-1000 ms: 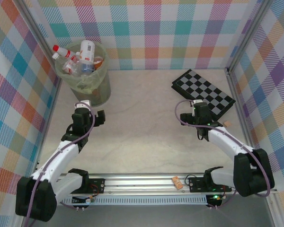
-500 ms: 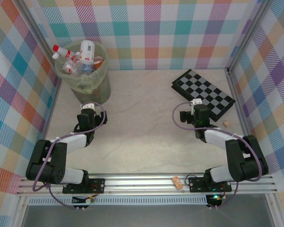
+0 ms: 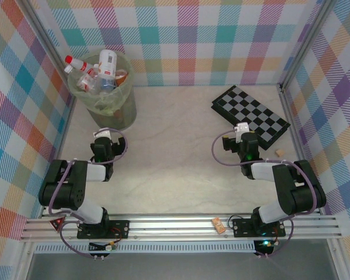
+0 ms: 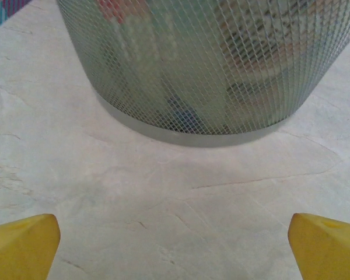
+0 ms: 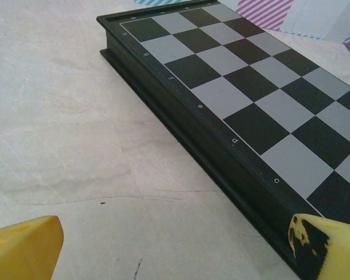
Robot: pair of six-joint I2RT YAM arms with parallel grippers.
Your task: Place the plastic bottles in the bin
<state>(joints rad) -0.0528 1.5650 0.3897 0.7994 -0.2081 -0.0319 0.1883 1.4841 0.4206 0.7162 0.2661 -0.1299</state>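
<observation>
The bin (image 3: 112, 93), a tall pale-green translucent wastebasket, stands at the far left of the table. Several plastic bottles (image 3: 98, 71) with red and white labels and caps fill its top, one poking over the left rim. My left gripper (image 3: 104, 139) sits low on the table just in front of it. In the left wrist view the bin (image 4: 204, 70) rises close ahead with blurred bottles behind its mesh wall, and the left gripper (image 4: 175, 251) is open over bare table. My right gripper (image 3: 242, 133) is open and holds nothing.
A black-and-white checkerboard (image 3: 250, 112) lies at the far right, its dark edge (image 5: 221, 151) just beyond the right gripper (image 5: 175, 251). A small tan piece (image 3: 280, 152) lies beside it, another (image 3: 218, 224) on the rail. Plaid walls enclose three sides.
The left gripper has come down lower, while the right has shifted slightly away from its base at about the same height. Both grippers stay open and the bin and bottles are unmoved.
</observation>
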